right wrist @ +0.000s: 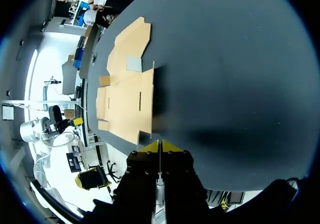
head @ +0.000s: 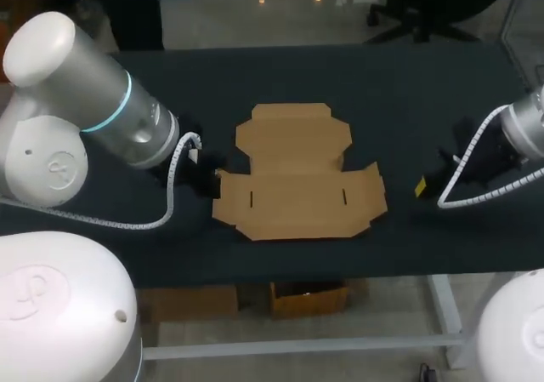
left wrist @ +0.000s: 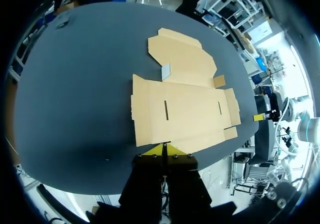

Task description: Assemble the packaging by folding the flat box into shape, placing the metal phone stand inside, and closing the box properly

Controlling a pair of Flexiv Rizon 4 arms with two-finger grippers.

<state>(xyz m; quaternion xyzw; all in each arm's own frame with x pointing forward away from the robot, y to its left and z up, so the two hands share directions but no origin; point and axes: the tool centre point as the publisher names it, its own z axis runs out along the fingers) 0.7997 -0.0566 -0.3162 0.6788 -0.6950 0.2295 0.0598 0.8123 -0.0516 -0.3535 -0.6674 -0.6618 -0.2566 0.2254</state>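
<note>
A flat brown cardboard box point(head: 297, 178) lies unfolded in the middle of the dark table, its lid panel point(head: 293, 135) on the far side. A small flap point(left wrist: 218, 81) stands up at each end of the fold between the panels. My left gripper point(head: 214, 178) is shut and empty, its yellow tips point(left wrist: 162, 146) at the box's point(left wrist: 182, 107) left edge. My right gripper point(head: 421, 186) is shut and empty too, a short way off the box's point(right wrist: 127, 99) right edge, low over the table point(right wrist: 160, 145). No metal phone stand shows in any view.
The dark table point(head: 399, 84) stretches bare behind the box and to both sides. Its front edge point(head: 340, 273) runs just below the box's near side.
</note>
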